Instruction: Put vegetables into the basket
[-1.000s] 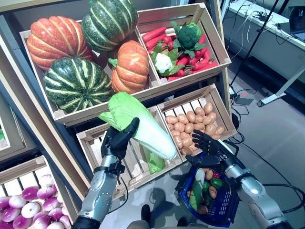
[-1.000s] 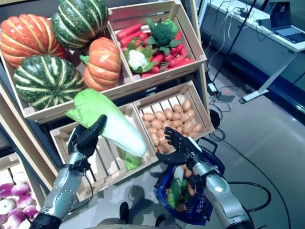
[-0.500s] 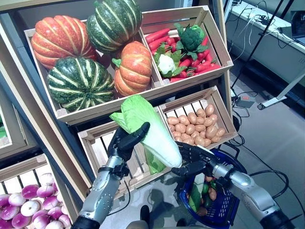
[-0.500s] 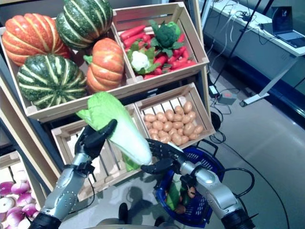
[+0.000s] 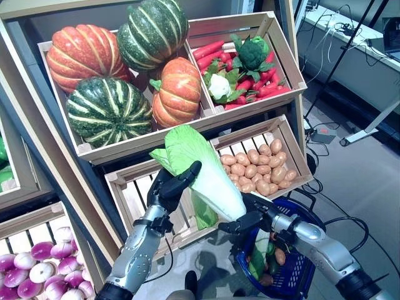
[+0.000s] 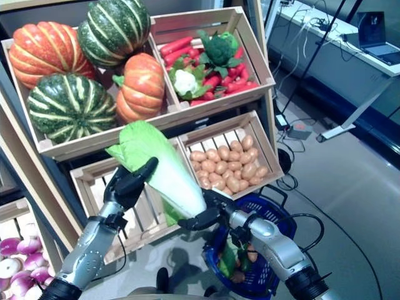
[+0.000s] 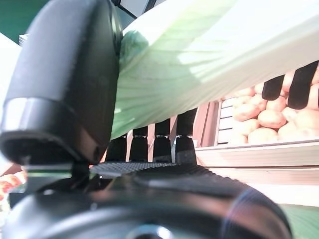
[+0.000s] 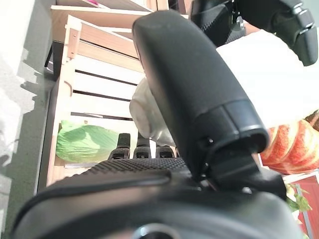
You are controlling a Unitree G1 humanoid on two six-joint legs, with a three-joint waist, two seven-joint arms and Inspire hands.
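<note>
Wooden crates on a slanted shelf (image 5: 94,153) fill the background, and the crate of potatoes (image 5: 256,175) serves as the landmark. Above that crate sits a crate with red carrots, a broccoli (image 5: 252,53) and a cauliflower (image 5: 219,86); beside that one, farther toward the robot's left, a larger crate holds two orange pumpkins (image 5: 81,56) and two green striped squashes (image 5: 109,110). Just beside the potato crate on the robot's left is a slatted crate (image 5: 134,187) with another green cabbage lying in it, seen in the right wrist view (image 8: 84,142). In front of this slatted crate the napa cabbage (image 5: 203,172) is held in the air, leafy green end up toward the pumpkin crate, white stem end down toward the blue basket (image 5: 306,275). The left hand (image 5: 167,187) has its fingers (image 7: 154,144) and thumb curled round the cabbage's middle. The right hand (image 5: 250,215) meets the white stem end from below the potato crate, its fingers (image 8: 142,149) reaching under the stem and its thumb over it, so it closes on that end. The basket stands beneath the right forearm, below and in front of the potato crate, and already holds several vegetables, green and brown among them. A bin of purple-and-white turnips (image 5: 31,272) lies well apart from the potato crate, low on the robot's left. A table (image 5: 350,44) stands beyond the shelf on the robot's right.
</note>
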